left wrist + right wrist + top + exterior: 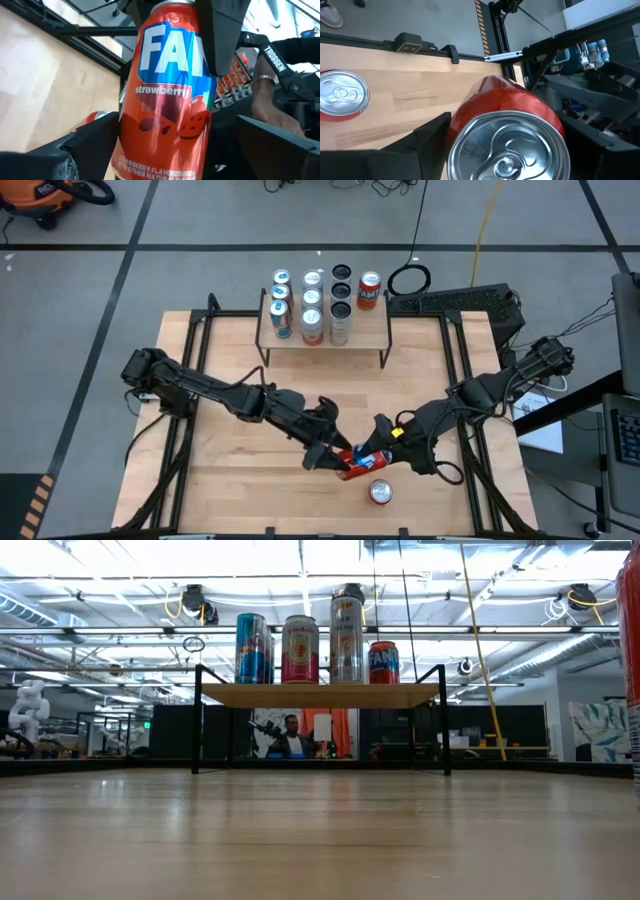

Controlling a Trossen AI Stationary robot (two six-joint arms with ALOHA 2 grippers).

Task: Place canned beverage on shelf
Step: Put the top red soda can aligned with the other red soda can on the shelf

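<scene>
Hovering spread beside the red can, the left pincer is flanking it high over the near table, seemingly for a handover; the right pincer is pinching it sideways, well short of the shelf beyond.

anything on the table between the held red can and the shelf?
Nothing: bare tabletop between the red can and the shelf, seen in the high view.

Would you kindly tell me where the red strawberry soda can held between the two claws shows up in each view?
High: red strawberry soda can, lower centre, lying tilted.
Low: not identifiable.
Left wrist: fills the centre.
Right wrist: lid-on, bottom centre.
Shared landmark: the upright spare can beside it.
</scene>
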